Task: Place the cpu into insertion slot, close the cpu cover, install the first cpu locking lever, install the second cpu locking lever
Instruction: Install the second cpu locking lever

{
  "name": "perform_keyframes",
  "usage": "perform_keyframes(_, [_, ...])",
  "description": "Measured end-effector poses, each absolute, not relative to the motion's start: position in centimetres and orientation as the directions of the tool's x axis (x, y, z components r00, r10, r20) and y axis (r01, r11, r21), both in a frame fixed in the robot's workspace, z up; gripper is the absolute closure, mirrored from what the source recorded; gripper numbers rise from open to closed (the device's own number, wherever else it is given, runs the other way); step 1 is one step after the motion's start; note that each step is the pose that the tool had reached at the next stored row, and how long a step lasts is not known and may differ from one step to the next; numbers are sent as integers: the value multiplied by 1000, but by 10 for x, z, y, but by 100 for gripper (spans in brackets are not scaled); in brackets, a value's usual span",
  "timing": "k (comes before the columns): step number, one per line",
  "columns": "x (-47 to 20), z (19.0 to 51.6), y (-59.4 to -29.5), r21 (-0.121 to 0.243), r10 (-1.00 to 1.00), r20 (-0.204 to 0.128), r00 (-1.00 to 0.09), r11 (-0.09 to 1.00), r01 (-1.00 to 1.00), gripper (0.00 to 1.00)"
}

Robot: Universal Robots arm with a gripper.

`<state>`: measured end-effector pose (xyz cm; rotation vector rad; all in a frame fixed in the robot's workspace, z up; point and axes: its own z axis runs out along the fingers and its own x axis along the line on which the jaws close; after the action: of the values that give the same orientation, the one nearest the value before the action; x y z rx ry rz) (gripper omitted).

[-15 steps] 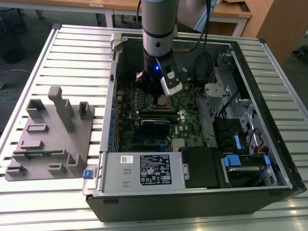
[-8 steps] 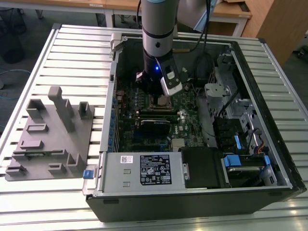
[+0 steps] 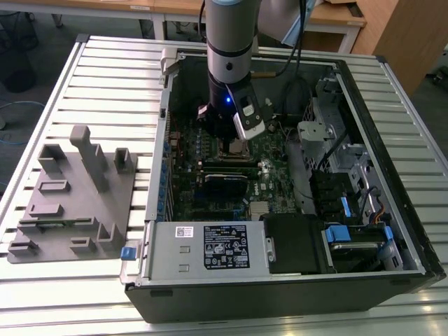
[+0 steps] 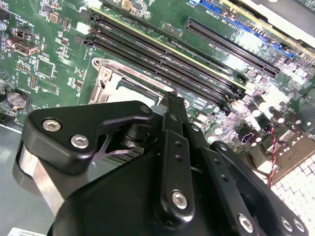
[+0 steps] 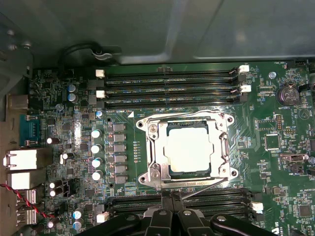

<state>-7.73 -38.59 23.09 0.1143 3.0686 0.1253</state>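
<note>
The cpu (image 5: pixel 189 151) sits flat in the insertion slot (image 5: pixel 147 129) on the green circuit board (image 5: pixel 275 162), between two banks of long black card slots (image 5: pixel 170 88). Its top is a pale silvery square, glaring almost white in the first wrist view. The cpu cover (image 5: pixel 224 150), a thin silvery frame with a square cut-out, lies down around the chip, screws at its corners. A thin metal lever (image 5: pixel 202 187) runs slanted along the socket edge nearest the gripper; whether it is latched is hard to make out. The gripper (image 5: pixel 170 199) hangs just beside that socket edge, black fingers (image 5: pixel 165 211) drawn together at the tips with nothing seen between them, so it reads as closed and empty. In the second wrist view the gripper (image 4: pixel 172 98) body blocks most of the socket, only one corner of the cpu cover (image 4: pixel 106 73) and a strip of chip visible. In the exterior view the arm (image 3: pixel 229 42) reaches down into the open computer case (image 3: pixel 392 231) and hides the gripper tips; the socket (image 3: pixel 236 147) is a small bright patch under it. A grey fixture block (image 3: pixel 73 196) lies on the slatted table (image 3: pixel 49 301), well apart.
</note>
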Motion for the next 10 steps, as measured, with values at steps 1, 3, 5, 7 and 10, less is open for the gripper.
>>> perform_keyframes(1, [-77,231,-386,84,77,-65,-995,994,71,90])
perform_keyframes(3, [-78,230,-386,84,77,-65,-995,994,71,90])
perform_keyframes(5, [-79,230,-386,84,77,-65,-995,994,71,90])
perform_keyframes(7, [-80,229,-386,84,77,-65,-995,994,71,90])
perform_keyframes(10, [-82,223,-386,84,77,-65,-995,994,71,90])
